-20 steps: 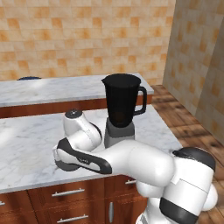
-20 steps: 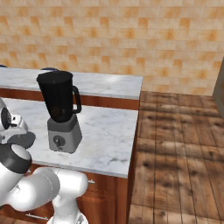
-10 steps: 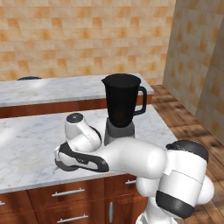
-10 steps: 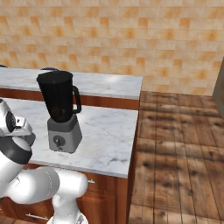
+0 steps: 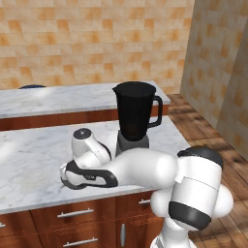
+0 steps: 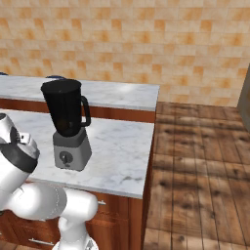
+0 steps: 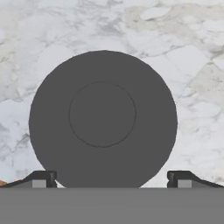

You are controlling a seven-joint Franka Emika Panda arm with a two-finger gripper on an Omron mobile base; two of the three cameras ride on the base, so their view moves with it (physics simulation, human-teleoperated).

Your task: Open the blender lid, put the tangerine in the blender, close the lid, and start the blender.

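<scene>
The marble counter (image 5: pixel 29 164) is the largest surface, with free room to the left of the blender (image 5: pixel 135 118). The blender stands upright near the counter's right end, its long axis vertical, its handle to the right in the left base view, and its jar top uncovered. The blender lid (image 7: pixel 103 118) lies flat on the marble, directly under the hand. The gripper (image 7: pixel 112 178) is released, its fingertips (image 7: pixel 43 178) spread narrower than the lid.
</scene>
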